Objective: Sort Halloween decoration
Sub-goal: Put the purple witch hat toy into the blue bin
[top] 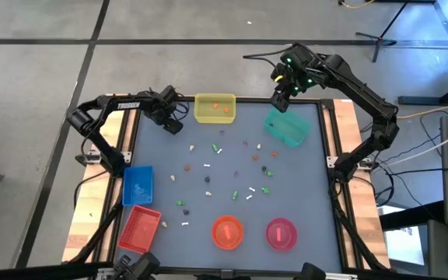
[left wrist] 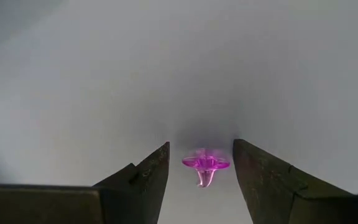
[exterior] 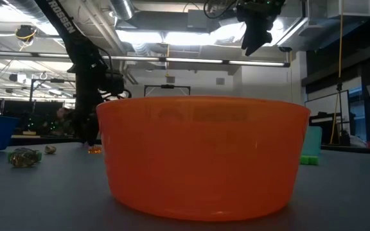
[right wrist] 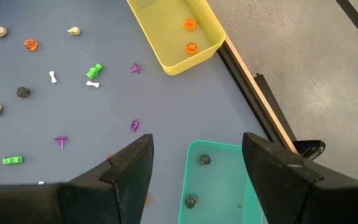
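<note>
The left arm folds in from the desk's (top: 309, 171) nine o'clock edge, elbow out past the rim, forearm running toward twelve; its left gripper (top: 171, 118) sits low at about eleven o'clock, just beside the yellow tray (top: 208, 117); its fingers (left wrist: 145, 180) stand apart around a small purple trinket (left wrist: 204, 167) lying on the desk, not pinching it.

The right arm rises from the three o'clock edge, bends at the elbow and reaches back toward twelve; the right gripper (top: 281, 97) hangs high over the teal tray (top: 286, 128) at about one o'clock, fingers (right wrist: 132, 168) spread wide and holding nothing; two dark trinkets (right wrist: 204, 160) lie in that tray.

The Halloween decoration (top: 224, 175) lies scattered over the desk's middle, orange, white, green, dark and beige pieces well apart; two orange ones (right wrist: 190, 24) rest in the yellow tray.

Blue tray (top: 138, 185) and red tray (top: 139, 228) sit toward eight o'clock; an orange bowl (top: 227, 232) and a pink bowl (top: 281, 233) sit at six.
</note>
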Controlling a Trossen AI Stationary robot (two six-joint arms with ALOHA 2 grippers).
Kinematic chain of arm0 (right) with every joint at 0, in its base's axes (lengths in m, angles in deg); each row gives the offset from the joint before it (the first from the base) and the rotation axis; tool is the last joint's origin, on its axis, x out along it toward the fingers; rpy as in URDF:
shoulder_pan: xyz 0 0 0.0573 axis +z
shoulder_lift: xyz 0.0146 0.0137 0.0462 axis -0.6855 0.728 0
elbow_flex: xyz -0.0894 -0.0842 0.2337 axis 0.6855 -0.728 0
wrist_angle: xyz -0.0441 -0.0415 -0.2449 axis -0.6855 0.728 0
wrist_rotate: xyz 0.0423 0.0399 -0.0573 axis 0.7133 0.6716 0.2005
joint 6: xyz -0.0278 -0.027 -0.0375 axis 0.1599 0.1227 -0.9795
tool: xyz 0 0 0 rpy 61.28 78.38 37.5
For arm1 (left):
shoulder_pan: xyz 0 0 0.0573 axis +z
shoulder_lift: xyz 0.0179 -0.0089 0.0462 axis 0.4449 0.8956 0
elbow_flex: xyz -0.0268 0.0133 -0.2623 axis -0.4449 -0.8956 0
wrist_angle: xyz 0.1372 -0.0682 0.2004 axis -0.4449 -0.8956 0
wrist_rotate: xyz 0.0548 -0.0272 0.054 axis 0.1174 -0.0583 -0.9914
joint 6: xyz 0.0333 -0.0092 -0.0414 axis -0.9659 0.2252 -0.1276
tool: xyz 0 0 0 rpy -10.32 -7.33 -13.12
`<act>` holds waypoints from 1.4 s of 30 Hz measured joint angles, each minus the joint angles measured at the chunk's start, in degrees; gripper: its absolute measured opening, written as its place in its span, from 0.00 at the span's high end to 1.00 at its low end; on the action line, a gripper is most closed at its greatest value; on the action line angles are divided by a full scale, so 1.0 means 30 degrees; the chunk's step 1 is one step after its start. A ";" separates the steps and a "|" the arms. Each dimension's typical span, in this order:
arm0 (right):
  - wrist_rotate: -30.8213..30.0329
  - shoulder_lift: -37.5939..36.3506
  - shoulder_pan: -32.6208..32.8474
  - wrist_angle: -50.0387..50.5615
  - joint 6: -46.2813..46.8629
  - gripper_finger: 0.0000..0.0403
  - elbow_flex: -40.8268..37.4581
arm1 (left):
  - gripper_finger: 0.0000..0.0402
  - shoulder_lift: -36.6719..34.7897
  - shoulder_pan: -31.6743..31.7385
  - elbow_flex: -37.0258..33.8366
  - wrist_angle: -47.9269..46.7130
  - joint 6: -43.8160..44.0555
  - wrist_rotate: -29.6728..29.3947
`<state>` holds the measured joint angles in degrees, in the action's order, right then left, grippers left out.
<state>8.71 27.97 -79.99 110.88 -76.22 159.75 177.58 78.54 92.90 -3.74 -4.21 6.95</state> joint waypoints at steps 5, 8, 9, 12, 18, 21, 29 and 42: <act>0.0000 0.0000 0.0000 0.0000 0.0000 0.39 0.0000 | 0.60 0.0009 -0.0007 -0.0015 -0.0022 0.0029 0.0016; 0.0000 0.0000 0.0000 0.0001 -0.0006 0.39 0.0000 | 0.62 0.0016 -0.0013 -0.0015 -0.0056 0.0064 0.0049; 0.0000 0.0000 0.0000 -0.0001 -0.0001 0.39 0.0000 | 0.63 0.0024 -0.0015 -0.0015 -0.0063 0.0064 0.0056; 0.0000 0.0000 0.0000 0.0003 -0.0007 0.39 0.0000 | 0.66 0.0024 -0.0015 -0.0015 -0.0073 0.0064 0.0082; 0.0000 0.0000 0.0000 0.0003 -0.0007 0.39 0.0000 | 0.69 0.0031 -0.0015 -0.0022 -0.0080 0.0064 0.0102; 0.0000 0.0000 0.0000 0.0003 -0.0001 0.39 0.0000 | 0.69 0.0031 -0.0015 -0.0029 -0.0080 0.0064 0.0102; 0.0000 0.0000 0.0000 0.0003 -0.0007 0.39 0.0000 | 0.71 0.0046 -0.0015 -0.0029 -0.0111 0.0018 0.0071; 0.0000 0.0000 0.0000 0.0003 -0.0005 0.39 0.0000 | 0.73 0.0046 -0.0015 -0.0044 -0.0134 0.0005 0.0007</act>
<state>8.71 27.97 -79.99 110.89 -76.23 159.75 177.72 78.49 92.77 -4.15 -4.19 6.97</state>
